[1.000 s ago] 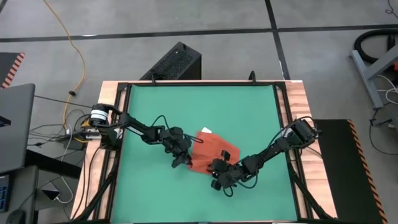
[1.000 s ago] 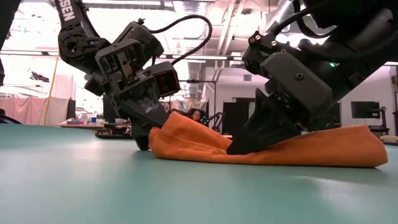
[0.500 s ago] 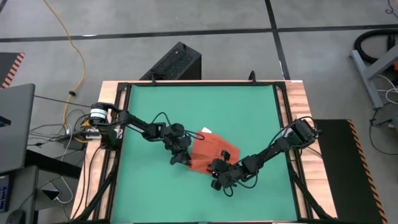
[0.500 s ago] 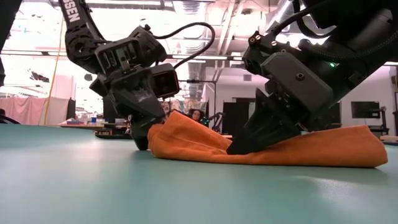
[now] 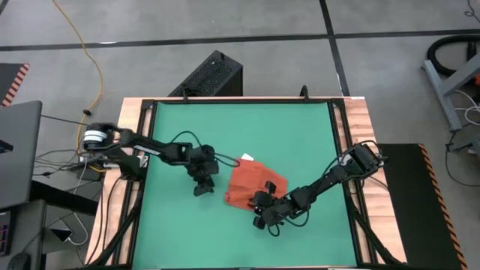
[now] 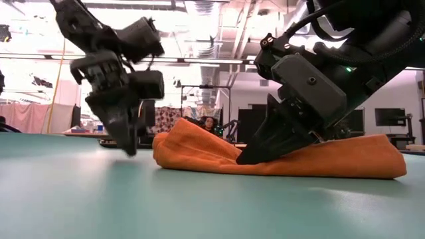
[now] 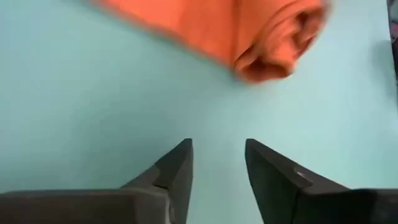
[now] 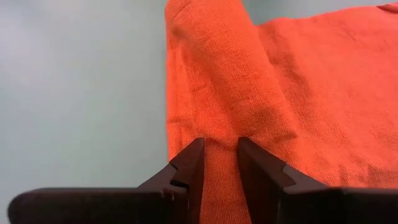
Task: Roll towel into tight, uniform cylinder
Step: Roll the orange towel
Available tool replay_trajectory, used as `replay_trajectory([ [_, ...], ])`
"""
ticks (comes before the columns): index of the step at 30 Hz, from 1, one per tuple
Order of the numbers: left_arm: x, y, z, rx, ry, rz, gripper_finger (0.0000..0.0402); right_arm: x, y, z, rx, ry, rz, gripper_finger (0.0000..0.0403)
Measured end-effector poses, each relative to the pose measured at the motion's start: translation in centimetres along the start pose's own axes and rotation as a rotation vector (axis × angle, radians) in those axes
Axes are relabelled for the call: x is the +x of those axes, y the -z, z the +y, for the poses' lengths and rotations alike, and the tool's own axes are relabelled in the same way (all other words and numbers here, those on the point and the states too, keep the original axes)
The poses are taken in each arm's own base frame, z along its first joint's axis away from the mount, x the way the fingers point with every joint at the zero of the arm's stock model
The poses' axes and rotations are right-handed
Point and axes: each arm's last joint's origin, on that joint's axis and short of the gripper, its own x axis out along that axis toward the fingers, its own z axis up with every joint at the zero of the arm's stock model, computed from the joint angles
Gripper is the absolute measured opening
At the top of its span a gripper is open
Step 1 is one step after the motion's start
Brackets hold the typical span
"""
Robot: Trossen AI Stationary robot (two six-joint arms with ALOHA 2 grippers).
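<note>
The towel (image 5: 251, 185) lies on the green mat (image 5: 247, 131), a little toward the right and the near side of the middle. It is orange-red, and a small white tag (image 5: 247, 158) shows at its far edge. In the low view the towel (image 6: 312, 159) is partly rolled: the end near the left arm is bunched up into a thick fold, and the rest lies lower and flatter on the mat.

The right gripper (image 5: 262, 210) is at the near edge of the towel. In the right wrist view its two fingers (image 8: 186, 171) are partly open around a raised fold of the cloth (image 8: 249, 106), which is not yet pinched between them.

The left gripper (image 5: 202, 187) is just beside the towel, on its left side, and does not touch it. In the left wrist view its fingers (image 7: 177, 171) stand apart with nothing between them, only the bare mat, and the rolled end of the towel (image 7: 273, 43) is a short way in front.

The mat lies on a wooden table (image 5: 360, 120).
</note>
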Motion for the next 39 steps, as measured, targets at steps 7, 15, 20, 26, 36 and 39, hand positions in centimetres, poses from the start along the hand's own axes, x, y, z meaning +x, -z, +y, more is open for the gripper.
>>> replay_trajectory([
  [7, -1.2, -0.1, -6.1, 0.347, 0.004, -0.282, 0.0049, 0.1, -0.1, -0.1, -0.012, 0.001, -0.002, 0.0120],
  [15, 1.0, 0.6, -9.5, 0.596, 0.042, -0.420, 0.0001, 0.2, -0.2, -0.3, -0.013, 0.000, 0.000, 0.0120],
  [20, 2.8, 0.7, -8.5, 0.628, -0.007, -0.414, 0.0000, 0.2, -0.3, -0.3, -0.012, 0.000, -0.002, 0.0120],
  [26, 4.1, 0.8, -7.4, 0.616, -0.026, -0.397, 0.0000, 0.2, -0.3, -0.3, -0.010, 0.000, -0.006, 0.0120],
  [36, 3.8, 0.3, -7.3, 0.655, -0.064, -0.447, 0.0000, 0.3, -0.4, -0.4, -0.006, 0.007, -0.010, 0.0120],
  [39, 3.8, 0.2, -7.4, 0.663, -0.054, -0.459, 0.0000, 0.3, -0.4, -0.4, -0.005, 0.007, -0.010, 0.0120],
])
